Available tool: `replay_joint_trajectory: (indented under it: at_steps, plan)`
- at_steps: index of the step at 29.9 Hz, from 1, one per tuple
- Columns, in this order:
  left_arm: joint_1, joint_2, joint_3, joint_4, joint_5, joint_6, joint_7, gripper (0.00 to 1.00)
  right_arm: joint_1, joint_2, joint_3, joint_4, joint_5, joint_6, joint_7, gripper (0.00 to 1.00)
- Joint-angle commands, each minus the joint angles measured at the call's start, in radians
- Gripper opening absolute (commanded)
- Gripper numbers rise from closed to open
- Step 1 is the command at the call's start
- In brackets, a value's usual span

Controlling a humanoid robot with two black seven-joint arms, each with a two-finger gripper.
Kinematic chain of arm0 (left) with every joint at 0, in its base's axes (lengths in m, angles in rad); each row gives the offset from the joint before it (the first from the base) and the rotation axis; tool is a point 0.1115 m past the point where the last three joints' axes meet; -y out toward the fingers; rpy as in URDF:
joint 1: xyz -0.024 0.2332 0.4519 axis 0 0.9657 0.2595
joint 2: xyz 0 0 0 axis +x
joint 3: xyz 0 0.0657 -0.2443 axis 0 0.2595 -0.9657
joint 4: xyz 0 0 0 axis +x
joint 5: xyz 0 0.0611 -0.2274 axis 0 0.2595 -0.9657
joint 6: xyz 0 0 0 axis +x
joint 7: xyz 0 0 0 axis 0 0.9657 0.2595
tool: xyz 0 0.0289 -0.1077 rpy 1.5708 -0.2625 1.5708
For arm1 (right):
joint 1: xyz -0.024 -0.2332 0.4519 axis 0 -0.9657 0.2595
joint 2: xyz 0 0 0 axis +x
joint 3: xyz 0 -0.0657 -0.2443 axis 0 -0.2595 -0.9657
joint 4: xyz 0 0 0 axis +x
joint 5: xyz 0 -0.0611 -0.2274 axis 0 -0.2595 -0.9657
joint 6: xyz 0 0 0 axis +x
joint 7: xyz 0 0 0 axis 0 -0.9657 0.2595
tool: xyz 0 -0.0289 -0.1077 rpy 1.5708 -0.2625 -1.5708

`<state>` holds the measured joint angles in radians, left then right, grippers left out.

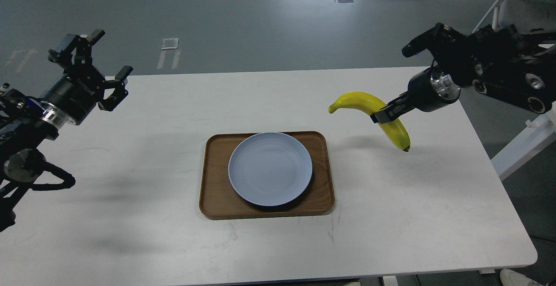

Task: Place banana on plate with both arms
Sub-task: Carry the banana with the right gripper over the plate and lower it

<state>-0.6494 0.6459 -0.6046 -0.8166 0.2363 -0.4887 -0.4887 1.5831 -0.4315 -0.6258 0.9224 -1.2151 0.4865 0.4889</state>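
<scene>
The yellow banana [369,108] hangs in the air above the table, right of the plate, greenish stem end to the left and dark tip down to the right. My right gripper [382,115] is shut on its middle. The pale blue-grey plate [270,168] lies empty on the brown wooden tray [217,199] at the table's centre. My left gripper [102,66] is open and empty, raised over the table's far left edge, well away from the plate.
The white table [130,216] has its right edge near my right arm. A white frame [521,147] stands beyond that edge. Grey floor lies behind the table.
</scene>
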Motion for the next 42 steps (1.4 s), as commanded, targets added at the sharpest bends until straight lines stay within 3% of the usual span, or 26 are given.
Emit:
replay_joint_trajectory:
  at_steps: [1, 5, 11, 17, 42]
  plan:
    - [-0.001, 0.006, 0.000, 0.000, 0.000, 0.000, 0.000, 0.98, 0.006, 0.106, -0.008, -0.023, 0.078, 0.002, 0.000, 0.10]
    - [0.000, 0.011, 0.000, 0.000, 0.000, 0.000, 0.000, 0.98, -0.014, 0.249, -0.034, -0.100, 0.120, 0.002, 0.000, 0.10]
    - [0.002, 0.009, -0.001, 0.000, 0.000, 0.000, 0.000, 0.98, -0.077, 0.371, -0.075, -0.155, 0.239, 0.002, 0.000, 0.10]
    - [0.002, 0.009, -0.001, 0.000, 0.000, 0.000, 0.000, 0.98, -0.127, 0.431, -0.078, -0.204, 0.244, 0.002, 0.000, 0.11]
    - [0.002, 0.008, -0.001, 0.000, 0.000, 0.000, 0.000, 0.98, -0.173, 0.431, -0.063, -0.260, 0.365, 0.002, 0.000, 0.17]
